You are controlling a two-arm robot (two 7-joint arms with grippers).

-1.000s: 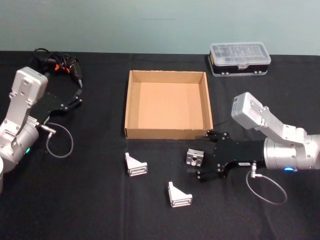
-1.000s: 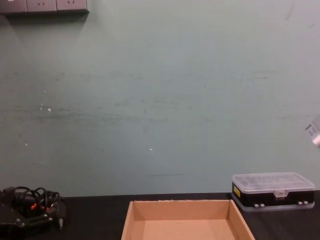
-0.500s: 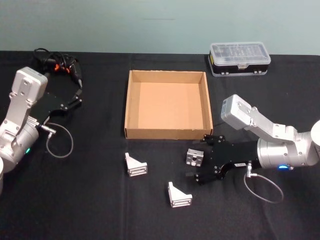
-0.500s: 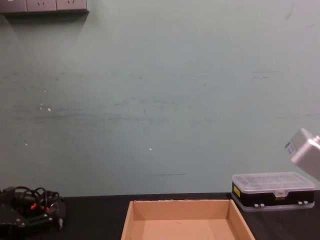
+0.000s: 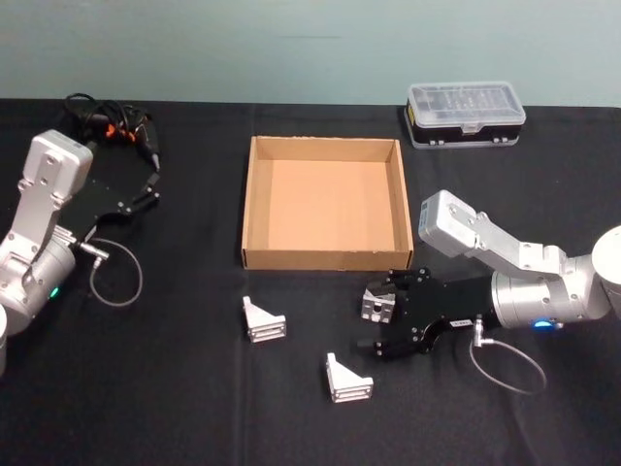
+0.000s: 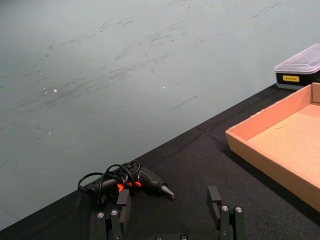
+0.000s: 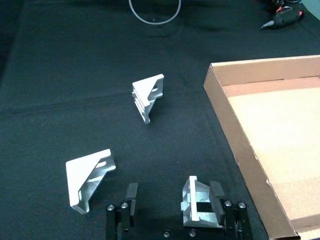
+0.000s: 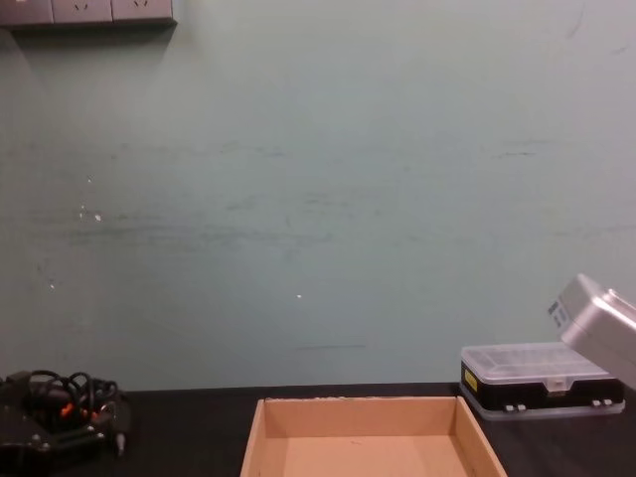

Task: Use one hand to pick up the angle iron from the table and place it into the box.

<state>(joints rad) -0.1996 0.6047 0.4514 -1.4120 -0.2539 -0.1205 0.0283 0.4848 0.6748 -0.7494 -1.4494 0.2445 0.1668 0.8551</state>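
Observation:
Three silver angle irons lie on the black table [image 5: 175, 388] in front of the tan cardboard box [image 5: 325, 259]. My right gripper [image 5: 368, 316] is low over the table and open, with its fingers on either side of one angle iron [image 5: 377, 305]. In the right wrist view that angle iron [image 7: 199, 204] sits between the fingers, right beside one finger [image 7: 216, 196], near the box wall [image 7: 235, 125]. The other two angle irons [image 5: 263, 319] [image 5: 347, 380] lie apart to the left. My left gripper [image 5: 146, 186] is parked open at the far left.
A small black case with a clear lid [image 5: 466, 114] stands behind the box on the right. A black corded tool [image 5: 114, 126] lies at the back left, beyond the left gripper [image 6: 169, 202]. Cable loops hang by both wrists.
My right arm has lowered toward the table, so its open fingers now straddle the angle iron nearest the box. The left arm has not moved.

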